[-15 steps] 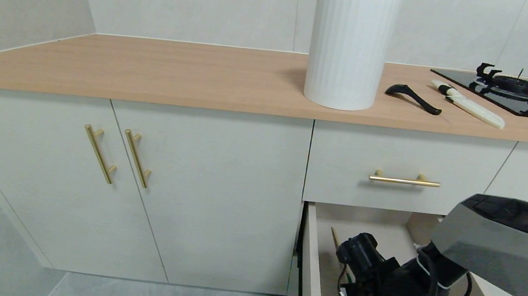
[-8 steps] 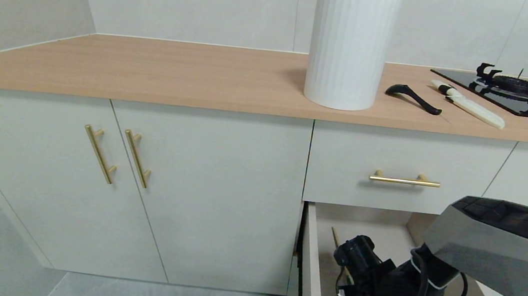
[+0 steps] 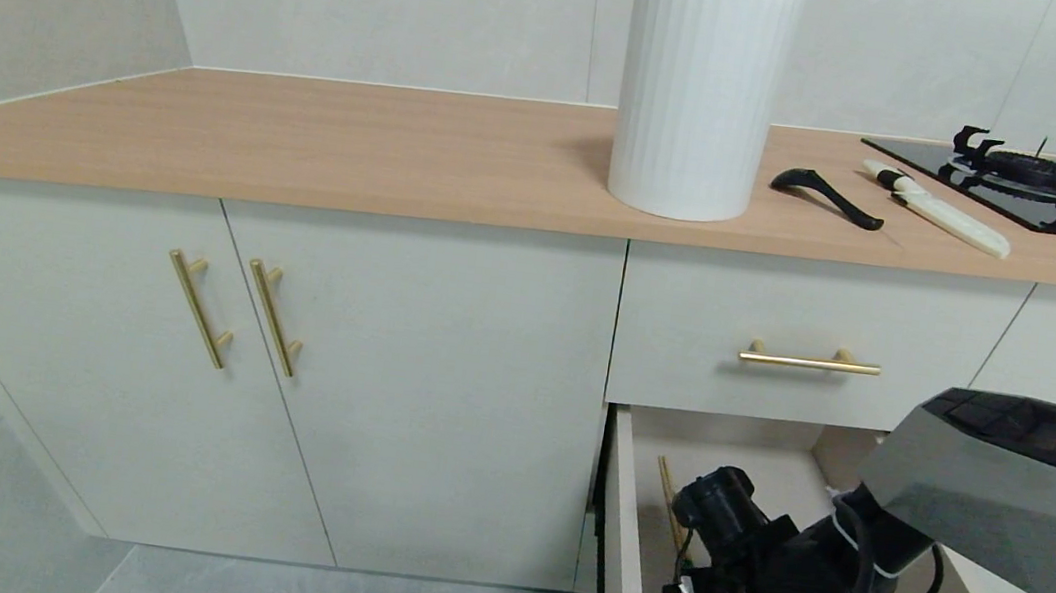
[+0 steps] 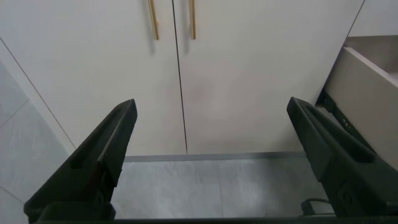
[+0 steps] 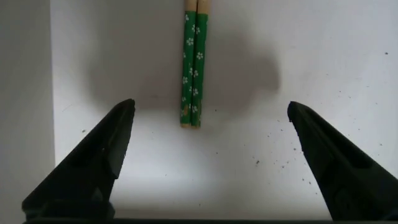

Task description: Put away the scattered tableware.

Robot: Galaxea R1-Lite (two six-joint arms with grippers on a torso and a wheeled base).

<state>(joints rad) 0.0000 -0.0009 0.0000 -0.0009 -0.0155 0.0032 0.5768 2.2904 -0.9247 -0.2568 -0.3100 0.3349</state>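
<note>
A pair of wooden chopsticks [image 5: 191, 68] with green flowered ends lies flat on the floor of the open lower drawer [image 3: 627, 540]. In the head view the chopsticks [image 3: 668, 495] run along the drawer's left wall. My right gripper [image 5: 208, 186] hangs inside the drawer just above them, open, its fingers [image 5: 93, 168] spread well apart and holding nothing. On the counter lie a black-handled utensil [image 3: 827, 197] and a white knife [image 3: 936, 211]. My left gripper [image 4: 208, 180] is open and empty, low in front of the cabinet doors [image 4: 180, 68].
A tall white ribbed container [image 3: 704, 96] stands on the wooden counter [image 3: 355, 144]. A gas stove [image 3: 1036, 183] is at the far right. The upper drawer [image 3: 815, 342] with a gold handle is closed above the open one. The drawer walls flank my right arm.
My right arm dipped slightly toward the drawer's front left, then drew back. The chopsticks' far end now lies a touch closer to the drawer's left wall.
</note>
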